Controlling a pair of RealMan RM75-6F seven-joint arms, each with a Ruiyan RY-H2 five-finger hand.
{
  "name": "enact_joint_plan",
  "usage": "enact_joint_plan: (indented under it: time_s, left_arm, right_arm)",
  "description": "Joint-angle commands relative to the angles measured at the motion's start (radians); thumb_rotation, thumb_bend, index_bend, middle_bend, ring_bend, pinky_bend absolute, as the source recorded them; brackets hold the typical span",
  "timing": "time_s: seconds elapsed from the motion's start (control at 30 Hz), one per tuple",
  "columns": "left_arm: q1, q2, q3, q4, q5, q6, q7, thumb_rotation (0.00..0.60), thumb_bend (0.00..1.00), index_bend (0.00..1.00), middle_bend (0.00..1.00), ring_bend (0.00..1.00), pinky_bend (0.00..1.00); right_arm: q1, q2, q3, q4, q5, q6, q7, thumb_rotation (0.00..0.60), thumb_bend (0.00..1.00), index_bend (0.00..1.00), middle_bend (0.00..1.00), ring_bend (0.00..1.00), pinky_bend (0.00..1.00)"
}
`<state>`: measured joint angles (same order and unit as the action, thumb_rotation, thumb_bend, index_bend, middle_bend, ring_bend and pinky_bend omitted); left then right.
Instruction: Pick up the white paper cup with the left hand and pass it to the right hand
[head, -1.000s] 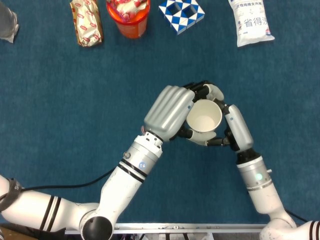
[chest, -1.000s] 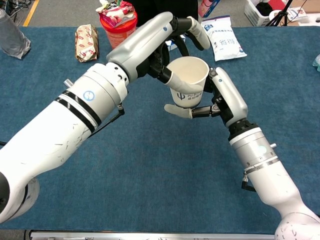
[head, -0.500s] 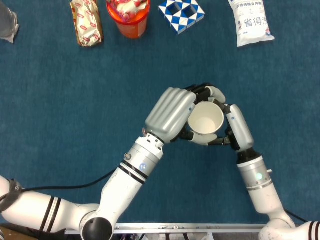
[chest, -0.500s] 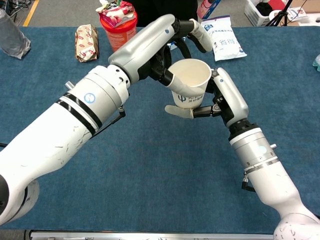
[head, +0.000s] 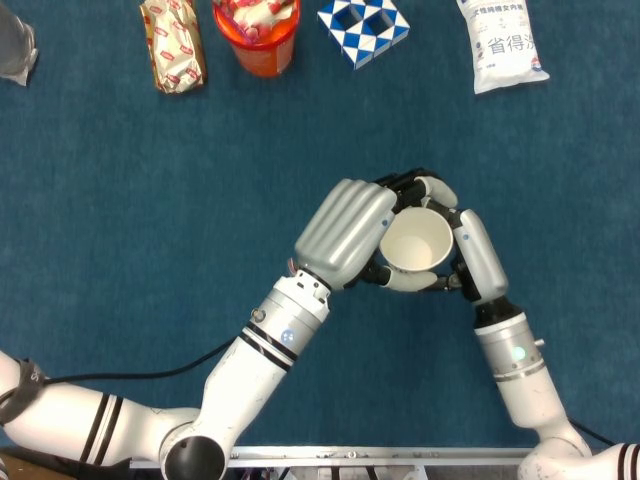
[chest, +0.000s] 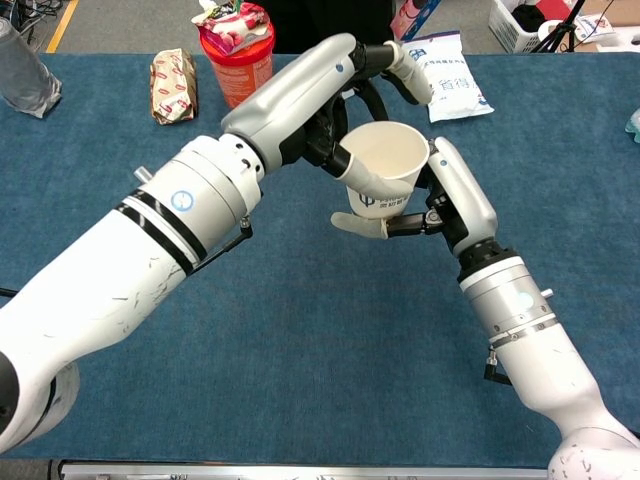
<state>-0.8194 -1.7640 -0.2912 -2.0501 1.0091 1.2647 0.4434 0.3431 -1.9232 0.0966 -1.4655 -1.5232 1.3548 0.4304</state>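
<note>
Handover is the step in hand. The white paper cup with a dark logo (chest: 385, 175) is in the air above the middle of the blue cloth-covered table (chest: 300, 330), upright and tilted a little, its open mouth up. The left hand (chest: 320, 85) grasps it from the far-left side, with fingers curled around the wall near the rim. The right hand (chest: 445, 200) is wrapped around the lower part from the near-right side, with one finger under the base, so both hands hold the cup at this moment.

To do this well, I think the right hand should first make its grasp firm, but not so firm that the thin paper wall is crushed. Only then should the left hand open, and it should open slowly and go away to the far left, not pulling the rim with it.

For free room, the cloth below and near the hands is bare. The far edge is busy: a red plastic tub (head: 257, 35), a brown snack packet (head: 172, 45), a blue-and-white checkered cube (head: 364, 28) and a white printed pouch (head: 500, 45) are well apart from the hands.
</note>
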Motion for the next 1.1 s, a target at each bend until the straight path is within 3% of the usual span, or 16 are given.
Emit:
enact_joint_plan:
  time_s: [0.03,0.23,0.37,0.43,0.67,1.1]
  left_arm:
    - [0.001,0.001,0.001,0.001,0.003,-0.003,-0.004,0.600,0.02,0.27,0.26,0.38,0.63]
    - [0.005,0.010,0.000,-0.003,0.002,-0.014,-0.018,0.600,0.02,0.17,0.14,0.36,0.63]
    - [0.006,0.016,0.002,-0.003,0.004,-0.025,-0.030,0.597,0.02,0.15,0.06,0.27,0.60]
    - [0.007,0.020,0.002,-0.005,0.000,-0.033,-0.038,0.574,0.02,0.14,0.04,0.20,0.54]
    - [0.008,0.025,-0.001,-0.001,0.011,-0.042,-0.059,0.525,0.01,0.13,0.01,0.07,0.39]
    - [0.015,0.034,-0.022,0.013,0.011,-0.033,-0.079,0.502,0.01,0.12,0.00,0.00,0.24]
  right_arm:
    - [0.000,0.000,0.000,0.000,0.000,0.000,0.000,0.600,0.00,0.54,0.63,0.63,0.58]
    - [-0.002,-0.001,-0.001,0.003,0.000,0.000,0.002,0.600,0.00,0.54,0.63,0.63,0.58]
    - [-0.003,0.000,-0.002,0.005,0.000,-0.001,0.004,0.600,0.00,0.54,0.63,0.63,0.58]
    - [-0.004,0.000,-0.002,0.006,0.000,-0.001,0.006,0.600,0.00,0.54,0.63,0.63,0.58]
    - [-0.005,0.000,-0.003,0.008,-0.001,-0.001,0.010,0.600,0.00,0.54,0.63,0.63,0.58]
    - [-0.006,0.008,0.005,-0.003,0.005,-0.004,0.013,0.600,0.00,0.54,0.63,0.63,0.58]
